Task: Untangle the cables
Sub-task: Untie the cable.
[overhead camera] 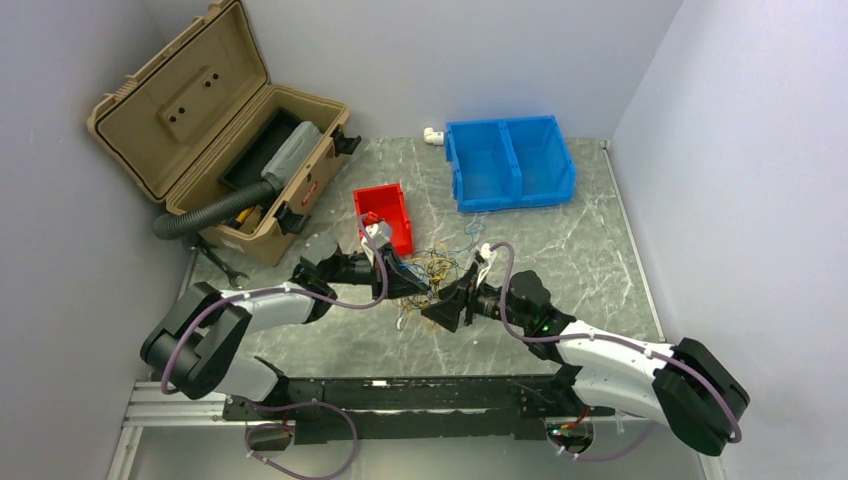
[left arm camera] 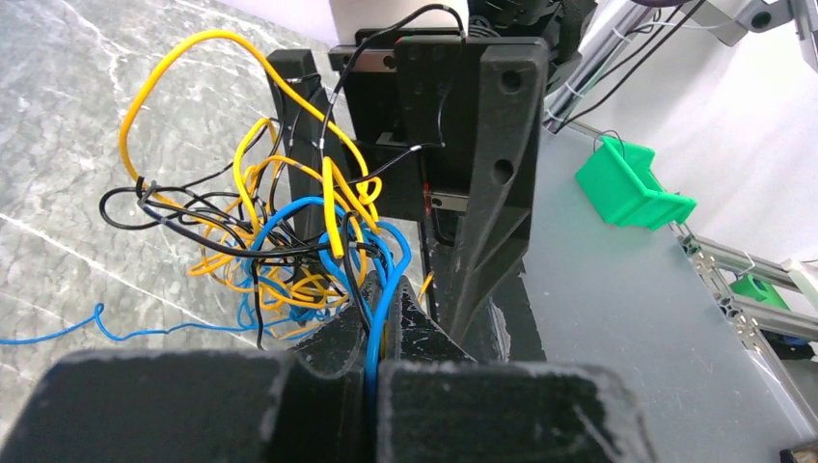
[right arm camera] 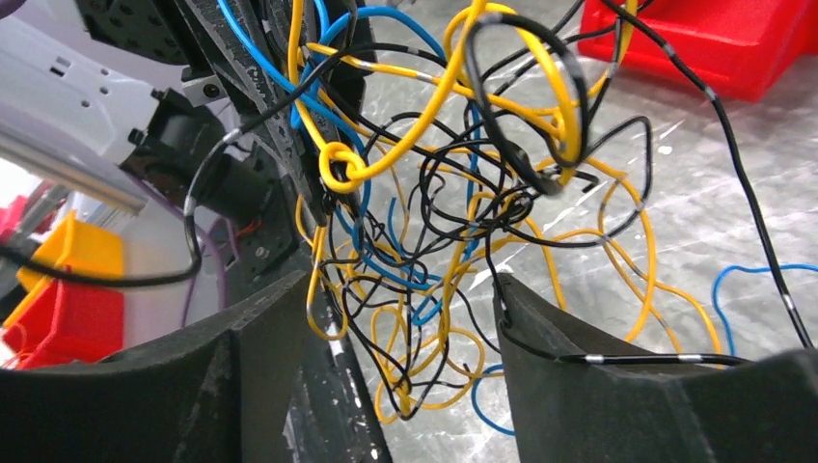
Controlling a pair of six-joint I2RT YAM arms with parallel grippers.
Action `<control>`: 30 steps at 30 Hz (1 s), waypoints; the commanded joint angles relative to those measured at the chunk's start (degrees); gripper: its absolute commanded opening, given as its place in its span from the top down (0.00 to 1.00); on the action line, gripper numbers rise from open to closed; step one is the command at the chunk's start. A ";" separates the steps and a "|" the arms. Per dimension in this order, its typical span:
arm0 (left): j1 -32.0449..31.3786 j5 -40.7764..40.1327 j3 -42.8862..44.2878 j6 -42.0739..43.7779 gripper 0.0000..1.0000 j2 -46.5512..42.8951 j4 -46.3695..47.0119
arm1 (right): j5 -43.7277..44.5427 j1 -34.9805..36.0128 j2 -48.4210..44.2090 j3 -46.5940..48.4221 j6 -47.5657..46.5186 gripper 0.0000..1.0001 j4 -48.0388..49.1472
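Cables [left arm camera: 289, 241]: blue, yellow and black tangle, mid-tabletop [overhead camera: 590, 250], between both grippers. Left gripper [left arm camera: 374, 333]: pressed together, pinching blue and yellow strands. Right gripper [right arm camera: 405, 338]: spread, tangle hanging between its fingers.

Pale walls [overhead camera: 450, 60] enclose a marbled (grey-green) tabletop [overhead camera: 590, 250].

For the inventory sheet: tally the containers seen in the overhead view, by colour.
Tan toolbox: 1
Red bin: 1
Blue bin: 1
Total: 3
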 commanded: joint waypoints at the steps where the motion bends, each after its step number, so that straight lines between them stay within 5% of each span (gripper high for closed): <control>1: -0.73 2.07 0.84 0.86 1.00 -1.52 2.21 | -4.91 -0.09 1.63 0.52 0.95 0.34 10.78; 4: -0.76 0.45 0.82 2.84 1.00 -2.75 -1.07 | -1.49 -0.16 0.01 -0.97 2.01 0.57 10.63; 8: -0.74 -5.56 1.58 9.11 1.00 -5.50 -12.46 | 6.24 -0.13 -6.03 -2.93 1.48 0.70 4.71; 11: -0.72 -10.53 1.72 11.42 1.00 -7.04 -16.71 | 10.83 -0.10 -11.38 -3.31 0.60 1.00 -1.68; 15: -0.75 -20.05 2.95 14.58 1.00 -8.52 -25.59 | 23.18 -0.10 -16.62 -0.83 0.55 1.00 -16.43; 20: 0.61 -38.03 2.97 14.62 1.00 -11.05 -35.73 | 51.19 -0.18 -21.34 4.11 7.48 1.00 -38.37; 25: 2.16 -51.04 1.66 13.39 1.00 -14.70 -40.73 | 79.97 -0.27 -19.53 11.37 34.20 0.98 -70.91; 30: 2.16 -64.32 1.54 11.89 1.00 -17.27 -46.20 | 89.44 -0.26 -15.10 17.37 76.13 0.93 -105.79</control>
